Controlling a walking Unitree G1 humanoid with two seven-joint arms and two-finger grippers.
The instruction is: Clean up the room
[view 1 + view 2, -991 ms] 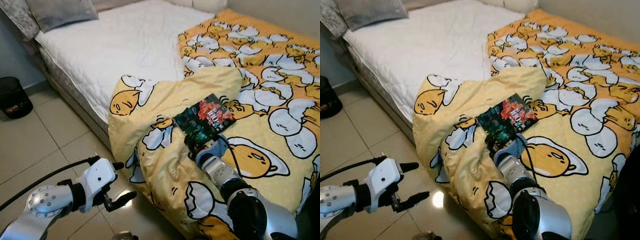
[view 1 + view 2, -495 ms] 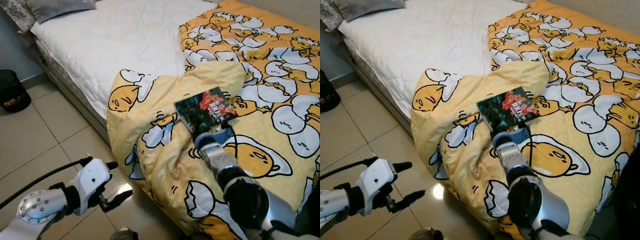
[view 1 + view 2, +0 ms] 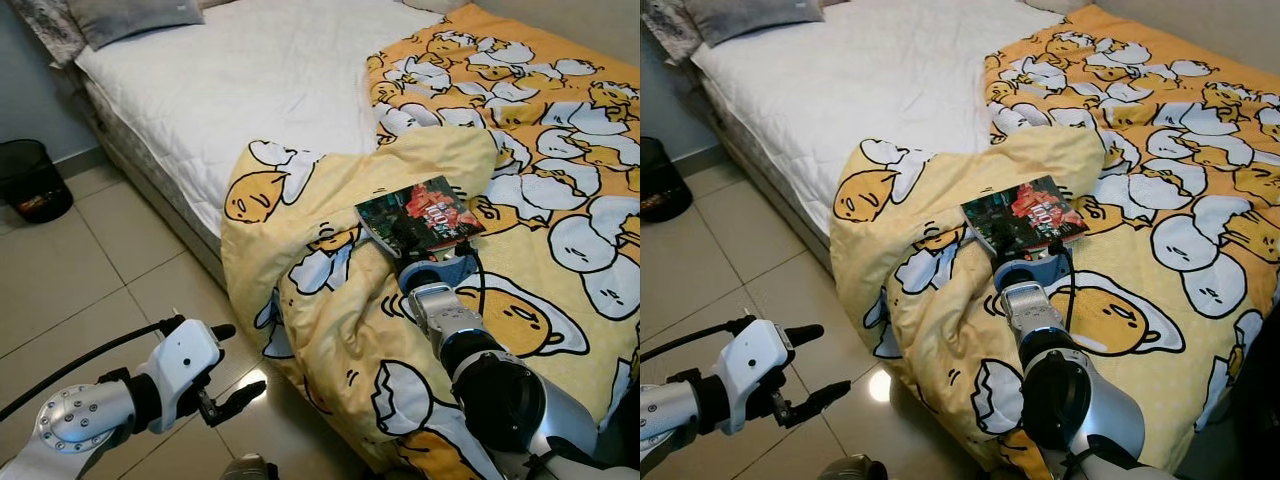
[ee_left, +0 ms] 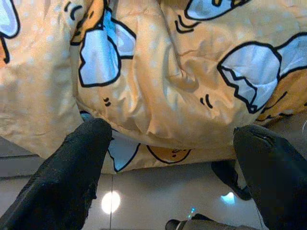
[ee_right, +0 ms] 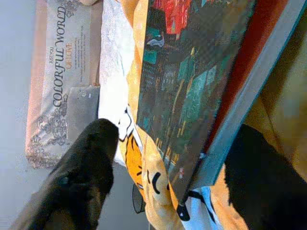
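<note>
One dark, glossy-covered book with red lettering (image 3: pixel 420 213) lies on the yellow egg-character duvet (image 3: pixel 520 150), near the bed's (image 3: pixel 250 80) floor-side edge where the duvet bunches and hangs down. The right gripper (image 5: pixel 172 163) sits at the book's near edge, fingers spread wide either side of it (not clamped). The left gripper (image 3: pixel 238 365) hovers open above the tiled floor (image 3: pixel 70 270). One black wastebasket (image 3: pixel 32 180) stands near the bed's head.

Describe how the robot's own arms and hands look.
Both arms are silver metal with black joint rings. The left hand has a white housing, two long black fingers and a black cable trailing from it. The right hand sits on a blue collar, with a black cable looping beside it.
</note>
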